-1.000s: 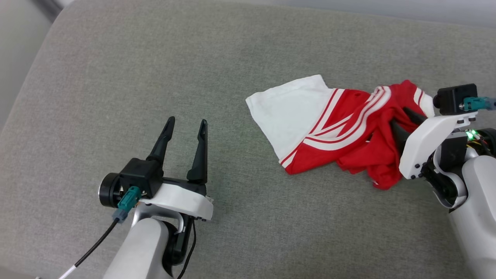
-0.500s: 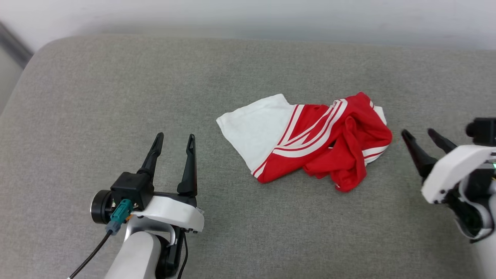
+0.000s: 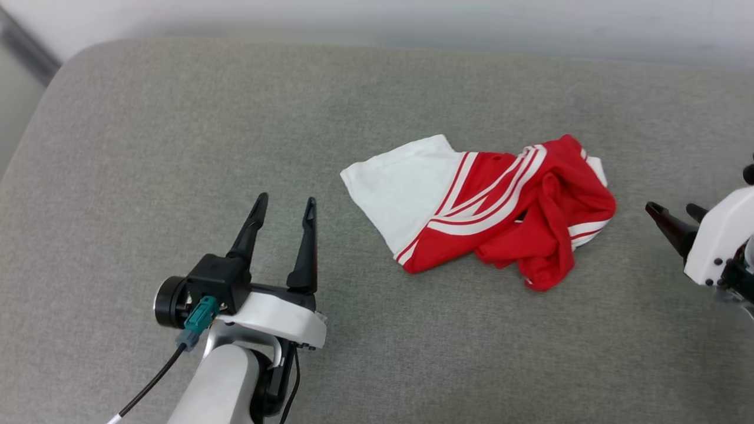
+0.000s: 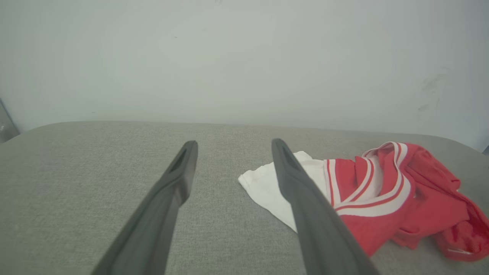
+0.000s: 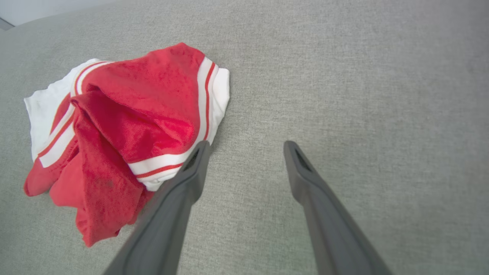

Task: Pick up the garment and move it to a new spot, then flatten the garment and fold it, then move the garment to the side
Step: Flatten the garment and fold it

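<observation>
Both jaws are spread wide, nothing in either. My left jaws hover over the gray cushion (image 3: 147,118), well off to the left of the jersey (image 3: 500,212). My right jaws sit near its right edge, not touching it. That jersey's lying in a crumpled heap on the cushion, white sleeve (image 3: 400,182) sticking out toward my left, red part with the striped trim bunched up toward my right.
</observation>
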Motion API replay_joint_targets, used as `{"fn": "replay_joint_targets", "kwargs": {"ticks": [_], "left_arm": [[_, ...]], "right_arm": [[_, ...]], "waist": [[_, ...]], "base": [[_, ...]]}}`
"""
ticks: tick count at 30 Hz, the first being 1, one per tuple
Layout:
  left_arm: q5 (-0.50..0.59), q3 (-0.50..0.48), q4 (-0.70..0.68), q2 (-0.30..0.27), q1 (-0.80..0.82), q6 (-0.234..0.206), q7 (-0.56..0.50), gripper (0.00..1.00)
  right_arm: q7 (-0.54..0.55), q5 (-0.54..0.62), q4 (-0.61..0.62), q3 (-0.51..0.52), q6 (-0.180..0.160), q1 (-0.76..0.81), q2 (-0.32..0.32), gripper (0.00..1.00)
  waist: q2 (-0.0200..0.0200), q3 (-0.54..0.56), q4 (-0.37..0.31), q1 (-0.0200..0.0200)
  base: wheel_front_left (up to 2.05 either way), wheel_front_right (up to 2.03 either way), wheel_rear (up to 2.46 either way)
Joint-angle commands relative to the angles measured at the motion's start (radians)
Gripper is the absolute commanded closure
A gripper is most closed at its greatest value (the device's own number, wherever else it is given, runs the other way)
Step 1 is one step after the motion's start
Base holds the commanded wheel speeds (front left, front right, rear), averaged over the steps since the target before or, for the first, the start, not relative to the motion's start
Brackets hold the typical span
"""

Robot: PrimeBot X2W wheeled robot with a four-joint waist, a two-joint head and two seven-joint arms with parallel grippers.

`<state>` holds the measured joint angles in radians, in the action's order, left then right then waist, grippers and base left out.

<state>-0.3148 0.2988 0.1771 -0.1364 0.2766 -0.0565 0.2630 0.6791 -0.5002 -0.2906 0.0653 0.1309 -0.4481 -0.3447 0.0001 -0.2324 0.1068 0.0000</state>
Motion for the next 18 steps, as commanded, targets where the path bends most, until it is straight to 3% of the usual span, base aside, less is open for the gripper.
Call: {"fn": "replay_joint_targets", "kwargs": {"ticks": [1,9,15,16,17,18], "left_arm": [[0.006,0.002,-0.004,0.005,0.012,0.002,0.002,0.0],[0.016,0.001,-0.01,0.025,0.045,0.009,0.002,0.0],[0.025,-0.003,0.0,0.037,0.056,0.012,0.002,0.0],[0.026,-0.005,0.001,0.038,0.056,0.013,0.002,0.0],[0.027,-0.009,0.003,0.038,0.055,0.013,0.002,0.0],[0.028,-0.011,0.006,0.039,0.054,0.013,0.002,0.0]], "right_arm": [[0.009,0.006,-0.002,-0.006,0.0,-0.017,0.0,0.0],[0.077,0.011,-0.083,-0.059,0.0,-0.108,0.019,0.0],[0.122,-0.016,-0.184,-0.136,0.0,-0.088,0.037,0.0],[0.124,-0.025,-0.192,-0.149,0.0,-0.085,0.038,0.24],[0.119,-0.033,-0.196,-0.159,0.0,-0.087,0.038,0.71],[0.116,-0.045,-0.198,-0.168,0.0,-0.09,0.038,1.0]], "waist": [[-0.0001,-0.024,0.021,0.0],[-0.0001,-0.103,0.066,0.0],[-0.0001,-0.115,0.075,0.0],[-0.0001,-0.114,0.073,0.0],[-0.0001,-0.112,0.07,0.0],[-0.0001,-0.109,0.066,0.0]], "base": [[0.0,0.0,0.0],[0.0,0.0,0.0],[0.0,0.0,0.0],[0.0,0.0,0.0],[0.0,0.0,0.0],[0.0,0.0,0.0]]}}
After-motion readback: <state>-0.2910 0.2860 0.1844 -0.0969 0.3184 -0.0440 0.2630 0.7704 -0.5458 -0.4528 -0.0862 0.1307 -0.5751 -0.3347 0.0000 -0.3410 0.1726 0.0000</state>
